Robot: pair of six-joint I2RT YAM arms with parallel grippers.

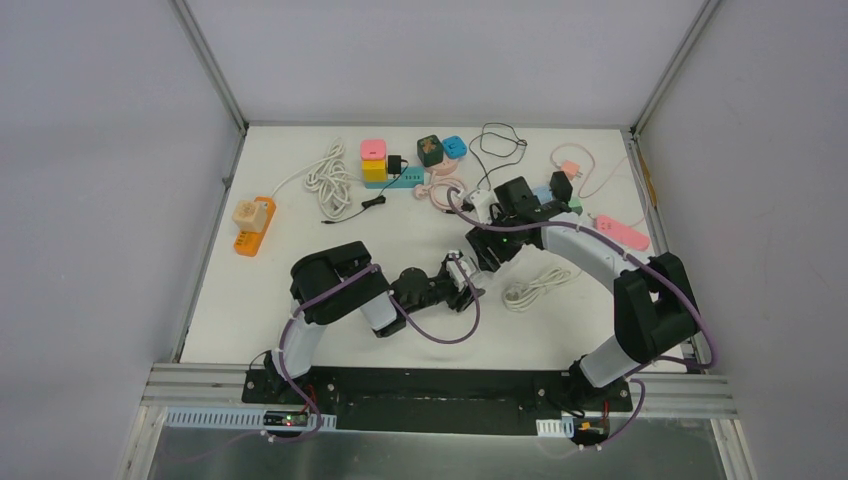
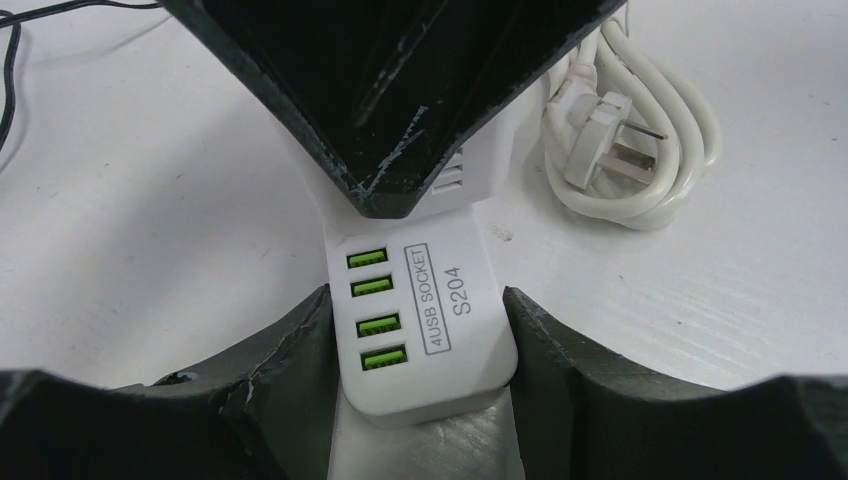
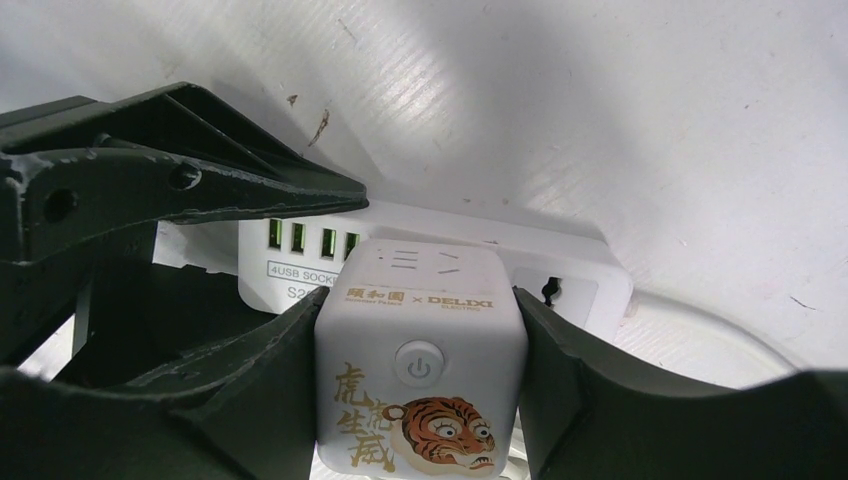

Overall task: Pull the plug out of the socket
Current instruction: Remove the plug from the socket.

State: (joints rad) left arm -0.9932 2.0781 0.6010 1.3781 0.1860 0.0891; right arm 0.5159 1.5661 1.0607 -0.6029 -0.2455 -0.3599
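We pin the white socket strip [image 2: 470,300] between the fingers of our left gripper [image 2: 415,310], closed against both its sides. Just ahead of it, our right gripper [image 3: 420,320] clamps the tiger cube plug [image 3: 420,400] seated on the strip. We should draw it straight off, without twisting.

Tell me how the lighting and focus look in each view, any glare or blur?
Top external: even, soft light, faint shadows, the table sharp throughout. Left wrist: the print on the USB socket strip is crisp, and the coiled white cable is clear too. Right wrist: the tiger cube plug is in focus, the table above it bright and nearly washed out.
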